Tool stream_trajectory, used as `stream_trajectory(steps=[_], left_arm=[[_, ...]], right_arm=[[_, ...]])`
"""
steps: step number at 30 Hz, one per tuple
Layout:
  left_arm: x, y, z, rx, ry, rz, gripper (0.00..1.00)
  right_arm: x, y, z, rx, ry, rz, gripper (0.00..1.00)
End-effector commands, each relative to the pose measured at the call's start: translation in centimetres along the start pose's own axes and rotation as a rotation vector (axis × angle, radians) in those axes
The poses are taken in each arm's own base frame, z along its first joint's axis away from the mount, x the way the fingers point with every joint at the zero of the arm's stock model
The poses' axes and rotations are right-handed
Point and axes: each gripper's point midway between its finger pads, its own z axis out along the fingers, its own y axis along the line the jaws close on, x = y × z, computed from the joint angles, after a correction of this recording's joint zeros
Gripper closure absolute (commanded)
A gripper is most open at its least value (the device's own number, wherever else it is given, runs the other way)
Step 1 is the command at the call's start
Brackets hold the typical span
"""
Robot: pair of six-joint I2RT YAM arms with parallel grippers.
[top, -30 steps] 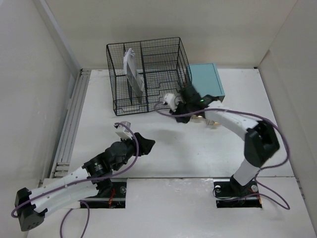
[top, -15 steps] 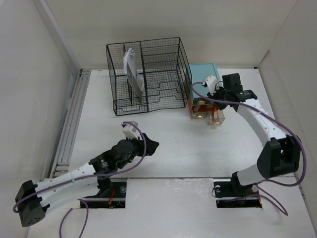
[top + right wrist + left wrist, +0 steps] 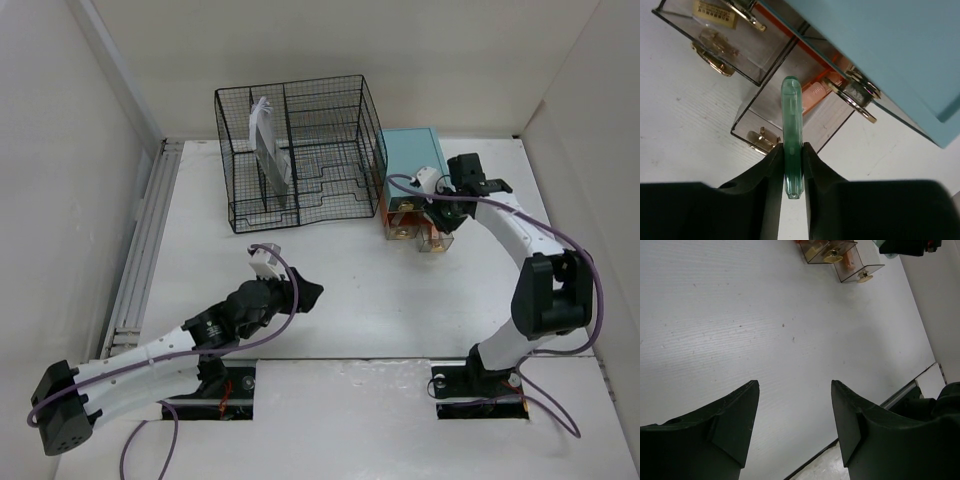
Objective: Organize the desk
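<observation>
Only the right wrist view shows the right gripper (image 3: 792, 150) with its jaws clamped on a slim translucent green stick (image 3: 791, 125), over 1 of 2 clear drawers (image 3: 765, 117) pulled out of the teal box (image 3: 890, 45); something orange (image 3: 812, 95) shows through the drawer's wall. The top view alone shows the black wire rack (image 3: 320, 130) far back on the white desk surface (image 3: 400, 300), just beside the box, with white papers (image 3: 266, 140) upright in its left compartment. The left gripper (image 3: 795, 385) hovers over this surface, jaws apart.

On the desk (image 3: 380, 300), the wire rack (image 3: 295, 150) stands at eleven o'clock, the drawer box (image 3: 415, 160) just beside it at one, a pen (image 3: 791, 135) above its pulled-out drawers (image 3: 400, 228).
</observation>
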Motion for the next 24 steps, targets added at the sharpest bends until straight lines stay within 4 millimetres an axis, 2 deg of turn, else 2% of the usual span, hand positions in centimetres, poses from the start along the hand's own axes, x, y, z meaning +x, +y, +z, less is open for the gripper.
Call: stream_trajectory(steps=[1,2,3,6,8,11,12,14,15,17,18,19,21,22,24], left_arm=[[-2.1,-2.0,-0.1,0.063,-0.059,-0.013,0.44],[-2.1,-2.0,-0.1,0.063,-0.059,-0.013,0.44],[-2.0,-2.1,-0.1,0.07,-0.053,-0.013,0.44],[-1.8,-1.9,-0.2,0.069,-0.051,-0.013,0.44],[-1.9,-2.1,-0.1,0.075,-0.058,-0.015,0.44],[-2.1,-2.2,-0.1,0.081,-0.064,-0.018,0.5],[-1.6,-2.1,0.0,0.083,-0.053,-0.015,0.53],[-1.9,-2.4,0.1,0.092,-0.062,-0.019,0.62],[-1.6,-2.5,0.3,0.099,-0.051,-0.018,0.76],[-1.8,-3.2,0.9,0.116,-0.052,-0.011,0.9],[-1.6,-3.3,1.1,0.123,-0.046,-0.011,0.96],[-1.8,-3.9,1.8,0.132,-0.056,-0.005,1.0],[-2.0,-5.4,2.4,0.183,-0.043,-0.009,1.0],[-2.0,-6.0,2.8,0.2,-0.041,-0.01,1.0],[-2.1,-7.9,4.0,0.256,-0.033,-0.003,1.0]], right_arm=[[-0.2,0.1,0.1,-0.018,-0.01,-0.013,0.72],[-0.3,-0.2,0.1,-0.004,-0.013,-0.015,0.58],[-0.3,-0.2,0.1,-0.004,-0.013,-0.015,0.55],[-0.5,-0.3,-0.3,0.008,-0.029,-0.018,0.55],[-0.8,-0.2,-0.7,0.008,-0.044,-0.02,0.61],[-1.2,0.4,-0.9,-0.026,-0.07,-0.03,0.87],[-1.3,0.7,-1.2,-0.039,-0.081,-0.053,1.0],[-1.6,2.0,-1.6,-0.123,-0.125,-0.098,1.0],[-0.9,2.7,-2.3,-0.168,-0.123,-0.117,1.0],[-1.3,4.2,-3.1,-0.265,-0.181,-0.226,1.0],[-0.3,5.5,-3.4,-0.329,-0.158,-0.247,1.0],[0.1,6.2,-3.7,-0.372,-0.17,-0.346,1.0],[0.9,7.9,-4.3,-0.459,-0.181,-0.41,1.0],[2.0,8.6,-4.2,-0.501,-0.154,-0.414,1.0],[3.5,8.8,-3.3,-0.514,-0.108,-0.447,1.0]])
